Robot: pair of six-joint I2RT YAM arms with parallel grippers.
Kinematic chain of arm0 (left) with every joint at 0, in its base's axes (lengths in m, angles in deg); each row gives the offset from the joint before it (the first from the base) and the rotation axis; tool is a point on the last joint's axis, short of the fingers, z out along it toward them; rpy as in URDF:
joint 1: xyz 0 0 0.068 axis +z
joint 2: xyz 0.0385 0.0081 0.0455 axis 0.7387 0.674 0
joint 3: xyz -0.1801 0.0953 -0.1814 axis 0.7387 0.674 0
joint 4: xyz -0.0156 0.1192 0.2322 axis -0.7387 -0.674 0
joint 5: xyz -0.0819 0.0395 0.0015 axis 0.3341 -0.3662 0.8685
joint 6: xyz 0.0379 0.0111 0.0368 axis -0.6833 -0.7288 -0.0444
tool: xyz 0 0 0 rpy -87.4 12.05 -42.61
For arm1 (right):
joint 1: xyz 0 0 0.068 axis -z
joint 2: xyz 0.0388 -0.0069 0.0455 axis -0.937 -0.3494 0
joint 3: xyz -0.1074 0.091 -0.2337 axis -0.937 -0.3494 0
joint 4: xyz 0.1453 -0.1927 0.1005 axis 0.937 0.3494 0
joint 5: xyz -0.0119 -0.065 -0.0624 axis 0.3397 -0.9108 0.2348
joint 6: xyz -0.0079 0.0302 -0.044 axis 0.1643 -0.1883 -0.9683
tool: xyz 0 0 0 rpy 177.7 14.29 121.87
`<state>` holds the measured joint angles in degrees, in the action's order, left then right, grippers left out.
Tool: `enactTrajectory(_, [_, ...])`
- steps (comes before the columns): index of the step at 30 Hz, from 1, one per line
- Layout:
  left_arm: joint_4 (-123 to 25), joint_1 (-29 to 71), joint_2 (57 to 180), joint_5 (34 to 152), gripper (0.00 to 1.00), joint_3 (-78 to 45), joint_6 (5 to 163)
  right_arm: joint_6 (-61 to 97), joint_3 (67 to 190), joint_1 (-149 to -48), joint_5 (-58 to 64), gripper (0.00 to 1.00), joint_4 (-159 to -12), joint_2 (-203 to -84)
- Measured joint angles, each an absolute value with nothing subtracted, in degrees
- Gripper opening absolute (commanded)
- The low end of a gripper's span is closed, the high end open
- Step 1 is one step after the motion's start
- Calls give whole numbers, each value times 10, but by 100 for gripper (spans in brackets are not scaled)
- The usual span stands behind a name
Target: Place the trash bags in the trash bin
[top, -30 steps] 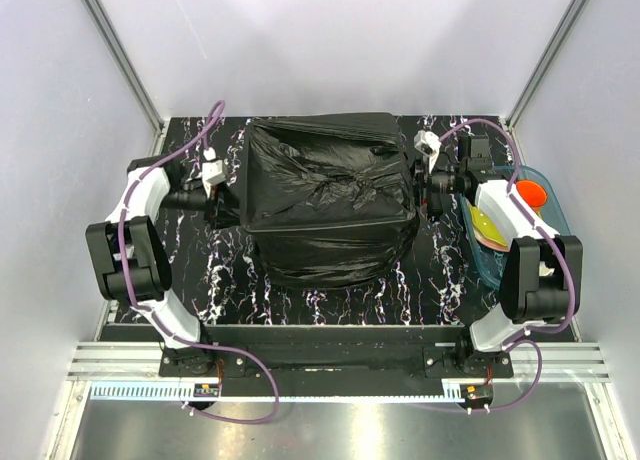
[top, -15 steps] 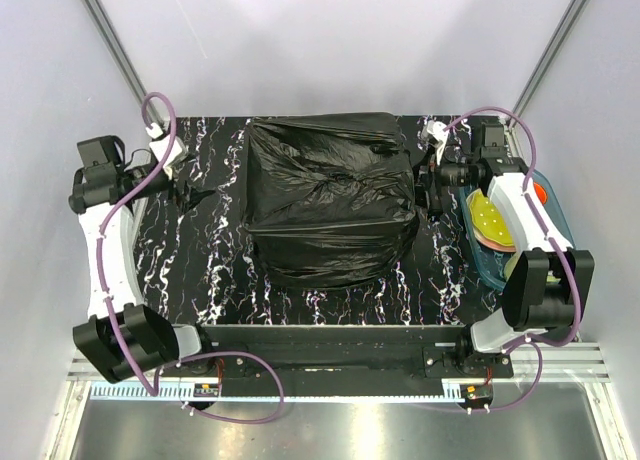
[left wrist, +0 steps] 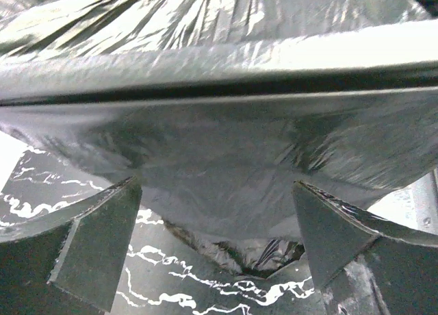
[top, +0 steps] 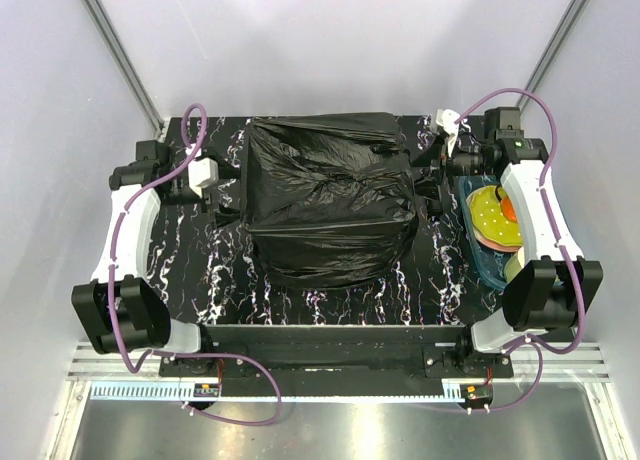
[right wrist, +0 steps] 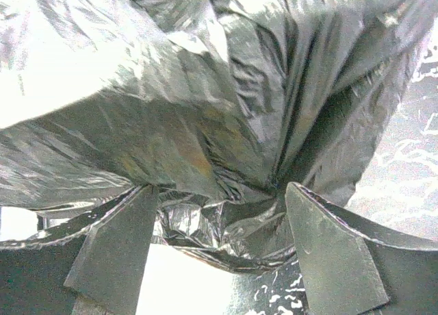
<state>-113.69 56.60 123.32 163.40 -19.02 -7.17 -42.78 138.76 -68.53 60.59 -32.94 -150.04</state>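
Dressing the hidden trash bin with the trash bag (top: 330, 205) seems in hand; left gripper (left wrist: 214, 188) and right gripper (right wrist: 219, 190), both spread apart, should next pinch loose film

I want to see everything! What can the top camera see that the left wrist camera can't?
Only the top view shows the right gripper, the blue tray at the right, and the trash bag as one whole wrapped shape. Only the left wrist view shows the left gripper's fingers, spread open, close up. Both show the shiny black trash bag and the marble tabletop.
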Motion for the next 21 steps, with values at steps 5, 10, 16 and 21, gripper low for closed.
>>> enactTrajectory(5, [-1204,543,1253,1657,80,-205,-141,-491,1408,-712,610,82,-283,-1500])
enactTrajectory(10, [-1264,526,1297,1659,51,-230,-232,-559,1423,-729,610,81,-243,-1504])
enactTrajectory(16, [-1279,515,1320,1661,0,-248,-304,-609,1428,-735,610,62,-211,-1508])
enactTrajectory(21, [-1281,514,1321,1664,0,-246,-315,-625,1428,-736,609,23,-209,-1515])
